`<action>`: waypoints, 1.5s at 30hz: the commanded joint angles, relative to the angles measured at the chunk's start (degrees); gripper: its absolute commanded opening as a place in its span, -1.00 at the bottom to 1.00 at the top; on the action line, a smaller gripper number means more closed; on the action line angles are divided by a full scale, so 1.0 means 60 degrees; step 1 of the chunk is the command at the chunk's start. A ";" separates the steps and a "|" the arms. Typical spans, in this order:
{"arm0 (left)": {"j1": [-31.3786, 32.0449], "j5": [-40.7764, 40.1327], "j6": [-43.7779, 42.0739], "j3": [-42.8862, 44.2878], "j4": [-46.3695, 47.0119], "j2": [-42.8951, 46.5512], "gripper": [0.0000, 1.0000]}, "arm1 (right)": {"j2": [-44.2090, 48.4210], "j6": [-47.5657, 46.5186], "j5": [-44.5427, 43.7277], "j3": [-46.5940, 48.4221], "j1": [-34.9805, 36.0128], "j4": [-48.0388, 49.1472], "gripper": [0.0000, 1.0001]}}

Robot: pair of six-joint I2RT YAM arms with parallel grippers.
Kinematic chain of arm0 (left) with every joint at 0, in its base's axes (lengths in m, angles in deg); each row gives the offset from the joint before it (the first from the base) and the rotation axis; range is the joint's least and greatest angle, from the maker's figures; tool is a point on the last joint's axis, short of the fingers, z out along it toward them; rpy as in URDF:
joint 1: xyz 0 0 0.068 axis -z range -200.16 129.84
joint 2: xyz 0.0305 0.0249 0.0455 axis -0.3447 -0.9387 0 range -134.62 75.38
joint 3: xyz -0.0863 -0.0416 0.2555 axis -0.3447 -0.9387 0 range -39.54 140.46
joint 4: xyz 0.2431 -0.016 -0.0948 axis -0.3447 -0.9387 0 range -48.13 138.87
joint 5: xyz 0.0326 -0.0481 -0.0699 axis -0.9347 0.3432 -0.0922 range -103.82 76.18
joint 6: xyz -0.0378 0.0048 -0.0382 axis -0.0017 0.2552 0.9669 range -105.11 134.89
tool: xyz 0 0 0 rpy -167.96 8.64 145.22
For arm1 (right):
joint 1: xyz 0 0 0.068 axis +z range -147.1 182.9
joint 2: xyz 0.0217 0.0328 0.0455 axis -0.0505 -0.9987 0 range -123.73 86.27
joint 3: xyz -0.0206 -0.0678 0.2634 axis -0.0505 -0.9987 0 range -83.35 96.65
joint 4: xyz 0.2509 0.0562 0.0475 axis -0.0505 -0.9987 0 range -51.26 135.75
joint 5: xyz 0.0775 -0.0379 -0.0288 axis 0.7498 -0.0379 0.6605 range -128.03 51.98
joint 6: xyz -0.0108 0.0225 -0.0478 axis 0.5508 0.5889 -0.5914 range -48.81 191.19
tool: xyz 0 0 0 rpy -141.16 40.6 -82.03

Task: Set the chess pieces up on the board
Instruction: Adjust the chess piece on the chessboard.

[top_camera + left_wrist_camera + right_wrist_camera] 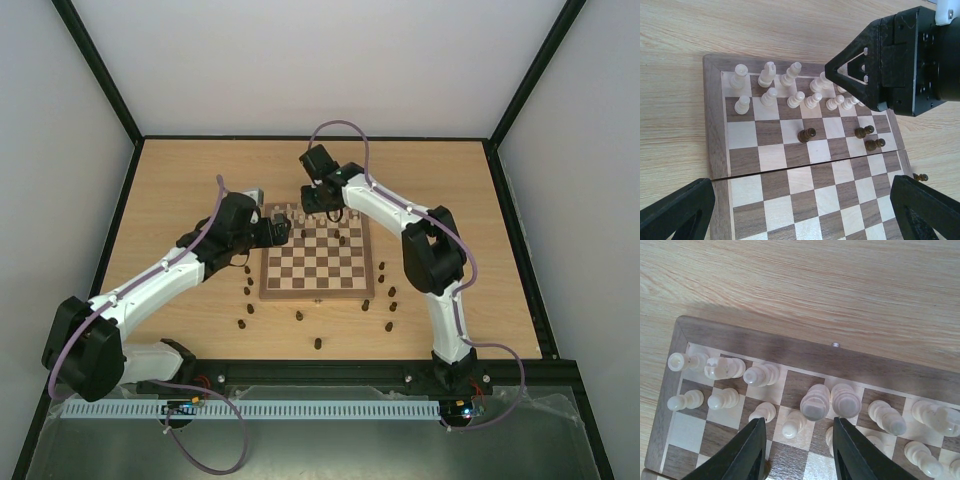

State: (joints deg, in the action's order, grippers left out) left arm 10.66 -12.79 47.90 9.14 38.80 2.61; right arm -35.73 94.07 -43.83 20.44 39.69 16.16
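I have the right gripper [799,424] half-open, empty, astride a cream pawn [791,425]; cream pieces [815,402] beneath it look ranked, dark pieces [317,343] on the near side lie unplaced.

Cream chess pieces [815,402], dark brown pieces [806,134], brown-and-cream checked board [714,125]

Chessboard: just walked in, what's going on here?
Both arms are at the board, which is partly set up. The right gripper is low over the far rows, jaws apart either side of a cream pawn. The left gripper hovers wide open and empty over the far-left part. The cream pieces fill the two far rows. Three dark pieces sit further in, and the other dark ones are scattered on the table by the near edge.
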 commanded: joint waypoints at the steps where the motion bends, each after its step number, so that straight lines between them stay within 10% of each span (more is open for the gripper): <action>1: -0.0049 0.0076 0.0025 -0.0092 0.0161 0.0201 0.98 | -0.0228 -0.0177 -0.0323 0.0301 0.0050 -0.0524 -0.28; 45: -0.0099 0.0105 0.0021 -0.0180 0.0182 0.0264 0.98 | -0.0876 -0.0267 -0.0211 0.1048 0.0179 -0.0755 -0.76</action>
State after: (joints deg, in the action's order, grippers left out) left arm 10.40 -12.46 47.90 8.60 39.13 3.31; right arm -39.86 93.02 -45.16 25.24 40.35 14.28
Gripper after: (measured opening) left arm 0.991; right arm 0.123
